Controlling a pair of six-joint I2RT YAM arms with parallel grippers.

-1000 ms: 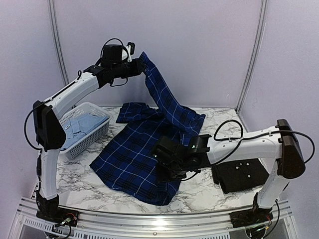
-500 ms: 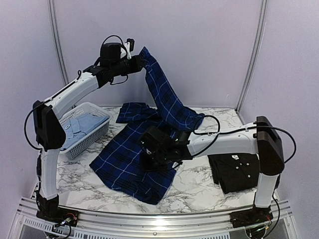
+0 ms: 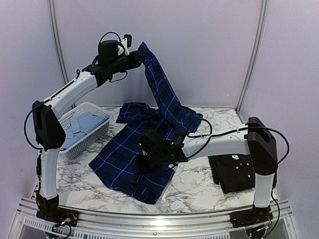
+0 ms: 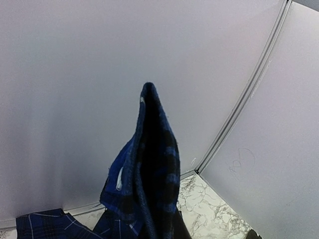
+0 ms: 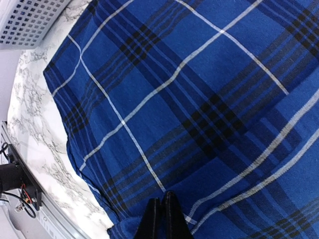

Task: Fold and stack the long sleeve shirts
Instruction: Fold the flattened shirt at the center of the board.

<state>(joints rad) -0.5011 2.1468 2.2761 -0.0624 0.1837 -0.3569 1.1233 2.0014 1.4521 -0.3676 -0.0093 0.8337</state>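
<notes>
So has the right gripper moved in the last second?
Yes. The right gripper slid left across the plaid shirt, away from the folded black shirt and toward the white basket.

White arms [image 3: 75, 92], black joints [image 3: 261, 144], black claws [image 5: 162, 200]

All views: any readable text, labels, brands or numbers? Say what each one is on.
No readable text in any view.
Plaid shirt: small white tag inside the lifted part, too small to read.
Wall panel: faint scribble, not legible as text.
Black shirt and basket: no print visible.
</notes>
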